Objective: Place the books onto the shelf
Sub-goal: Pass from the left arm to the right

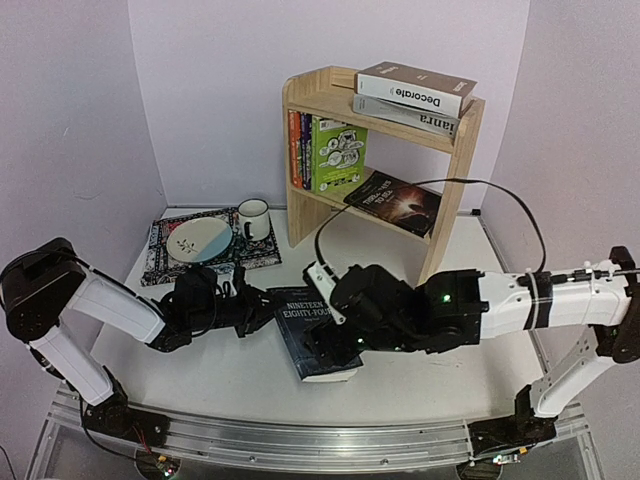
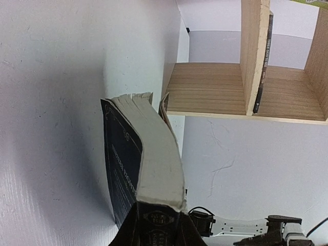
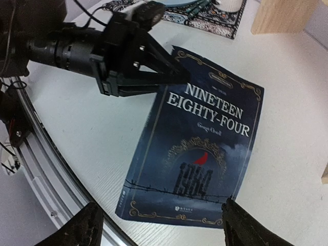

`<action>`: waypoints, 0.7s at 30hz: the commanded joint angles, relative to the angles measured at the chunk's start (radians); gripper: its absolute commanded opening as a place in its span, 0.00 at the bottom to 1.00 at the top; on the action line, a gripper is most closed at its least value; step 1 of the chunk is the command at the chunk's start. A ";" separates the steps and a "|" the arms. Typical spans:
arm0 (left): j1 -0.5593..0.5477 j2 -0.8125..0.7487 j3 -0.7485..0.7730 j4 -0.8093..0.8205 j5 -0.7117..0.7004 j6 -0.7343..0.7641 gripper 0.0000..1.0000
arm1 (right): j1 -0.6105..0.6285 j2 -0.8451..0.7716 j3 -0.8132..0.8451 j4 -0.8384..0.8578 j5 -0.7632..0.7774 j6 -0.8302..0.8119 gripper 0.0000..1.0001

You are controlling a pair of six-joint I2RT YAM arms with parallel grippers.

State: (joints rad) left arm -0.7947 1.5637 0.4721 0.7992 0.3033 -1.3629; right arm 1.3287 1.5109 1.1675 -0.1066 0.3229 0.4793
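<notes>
The dark blue "Nineteen Eighty-Four" paperback (image 1: 300, 310) is tilted, its far end held up off the white surface (image 1: 200, 370), on the near side of the light pine two-tier shelf (image 1: 455, 190). Its long axis runs roughly from the arms toward that shelf. The left fingers (image 3: 161, 61) are pinched tight on its far left corner. The right fingers (image 3: 84, 228) hang spread wide just above the cover, holding nothing. From here, the left arm has the book.

Top view: right arm (image 1: 440, 305) covers part of Nineteen Eighty-Four (image 1: 298, 308). Upright paperbacks (image 1: 300, 150): spines too small to read. Left wrist: left gripper (image 2: 156, 233) mostly cut by bottom edge. Right wrist: placemat (image 3: 220, 23) and shelf (image 3: 282, 15) cut by top edge, right gripper's fingers (image 3: 88, 226) by bottom.
</notes>
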 commanded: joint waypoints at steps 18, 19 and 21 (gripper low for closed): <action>-0.037 -0.238 -0.014 -0.066 -0.189 -0.048 0.00 | 0.228 0.317 0.235 -0.053 0.537 -0.212 0.91; -0.037 -0.242 -0.015 -0.069 -0.191 -0.051 0.00 | 0.228 0.326 0.237 -0.062 0.544 -0.205 0.88; -0.041 -0.244 -0.017 -0.074 -0.197 -0.060 0.00 | 0.230 0.341 0.247 -0.086 0.562 -0.192 0.84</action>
State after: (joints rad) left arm -0.8263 1.3771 0.4309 0.6391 0.1308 -1.3878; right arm 1.5563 1.8127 1.3722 -0.1171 0.7965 0.2764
